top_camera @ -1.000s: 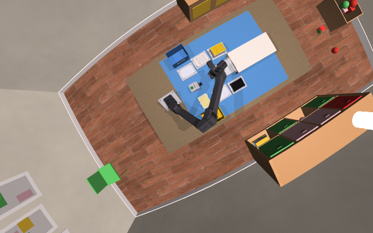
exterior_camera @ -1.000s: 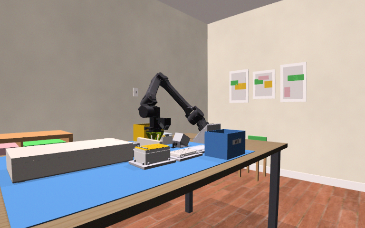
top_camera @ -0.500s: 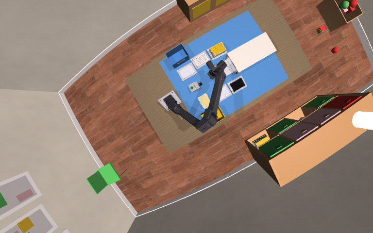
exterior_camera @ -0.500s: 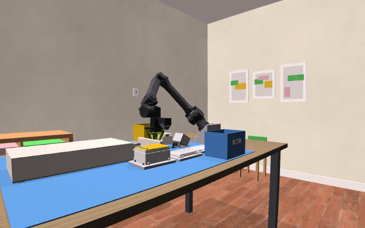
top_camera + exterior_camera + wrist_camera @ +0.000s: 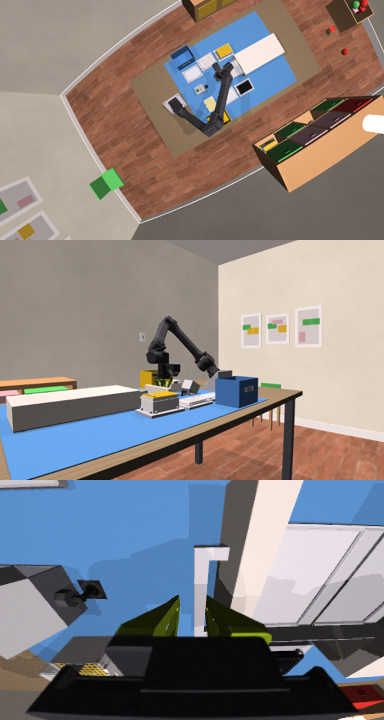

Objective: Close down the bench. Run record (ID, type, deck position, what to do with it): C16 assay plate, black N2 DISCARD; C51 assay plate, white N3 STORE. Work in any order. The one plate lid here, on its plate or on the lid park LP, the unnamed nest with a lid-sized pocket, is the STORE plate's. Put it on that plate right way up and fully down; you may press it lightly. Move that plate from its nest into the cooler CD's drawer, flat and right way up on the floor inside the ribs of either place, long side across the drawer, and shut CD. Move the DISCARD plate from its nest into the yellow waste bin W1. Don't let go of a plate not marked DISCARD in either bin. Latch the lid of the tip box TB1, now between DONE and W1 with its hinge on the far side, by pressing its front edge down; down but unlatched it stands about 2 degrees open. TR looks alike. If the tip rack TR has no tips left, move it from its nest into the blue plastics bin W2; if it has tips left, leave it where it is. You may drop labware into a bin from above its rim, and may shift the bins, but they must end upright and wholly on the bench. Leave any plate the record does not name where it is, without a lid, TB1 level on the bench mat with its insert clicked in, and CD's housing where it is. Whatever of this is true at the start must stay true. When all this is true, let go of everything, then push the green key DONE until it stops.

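No writing was legible. The blue bin (image 5: 236,394) had a grey label on its front, too small to read. The three posters (image 5: 308,326) on the cream wall showed only colour blocks.

The bench was a wood table (image 5: 283,394) with dark legs, covered by a blue mat (image 5: 269,76). The floor was reddish planks and the other wall grey. A shelf unit (image 5: 311,166) stood off to one side.

My gripper (image 5: 192,599) was low at the front of the cooler (image 5: 259,52). Its yellow-green fingers were partly apart, straddling the white L-shaped drawer handle (image 5: 201,580). Mat showed in the gap on one side, so nothing was clamped. The drawer (image 5: 320,575) stood pulled out, with a pale floor and ribs.

The black plate (image 5: 244,87) sat in its nest near the drawer. The white plate (image 5: 233,95) was just beside it, partly under my arm, and I couldn't tell whether it wore a lid. The yellow-topped rack (image 5: 224,50) stood next to the cooler. The cream tip box (image 5: 209,103) lay between the green key (image 5: 197,90) and the yellow bin (image 5: 227,118).
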`<state>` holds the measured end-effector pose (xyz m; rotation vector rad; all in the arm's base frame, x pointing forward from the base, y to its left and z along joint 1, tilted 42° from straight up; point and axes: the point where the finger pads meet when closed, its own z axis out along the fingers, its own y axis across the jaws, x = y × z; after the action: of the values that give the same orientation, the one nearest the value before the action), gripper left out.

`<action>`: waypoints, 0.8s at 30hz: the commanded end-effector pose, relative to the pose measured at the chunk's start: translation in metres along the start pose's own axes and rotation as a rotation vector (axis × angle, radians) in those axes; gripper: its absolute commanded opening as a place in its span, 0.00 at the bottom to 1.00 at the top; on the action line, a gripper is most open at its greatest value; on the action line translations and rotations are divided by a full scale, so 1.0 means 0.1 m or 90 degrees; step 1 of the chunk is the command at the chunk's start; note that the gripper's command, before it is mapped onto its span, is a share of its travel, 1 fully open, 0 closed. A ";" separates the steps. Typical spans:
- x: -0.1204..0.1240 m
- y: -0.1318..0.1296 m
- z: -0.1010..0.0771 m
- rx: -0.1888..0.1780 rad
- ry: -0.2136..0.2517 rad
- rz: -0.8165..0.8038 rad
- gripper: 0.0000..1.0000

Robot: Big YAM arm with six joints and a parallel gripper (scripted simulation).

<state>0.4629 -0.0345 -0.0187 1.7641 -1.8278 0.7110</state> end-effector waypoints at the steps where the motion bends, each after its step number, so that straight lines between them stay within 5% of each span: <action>1: -0.04 0.08 -0.02 -0.005 0.000 -0.005 0.30; 9: -0.04 0.08 -0.02 -0.005 0.000 -0.005 0.30; 12: -0.02 0.05 -0.12 0.016 -0.005 0.006 0.30; 24: -0.03 0.11 -0.02 -0.002 -0.001 -0.001 0.30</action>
<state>0.4583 -0.0344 -0.0188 1.7640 -1.8265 0.7102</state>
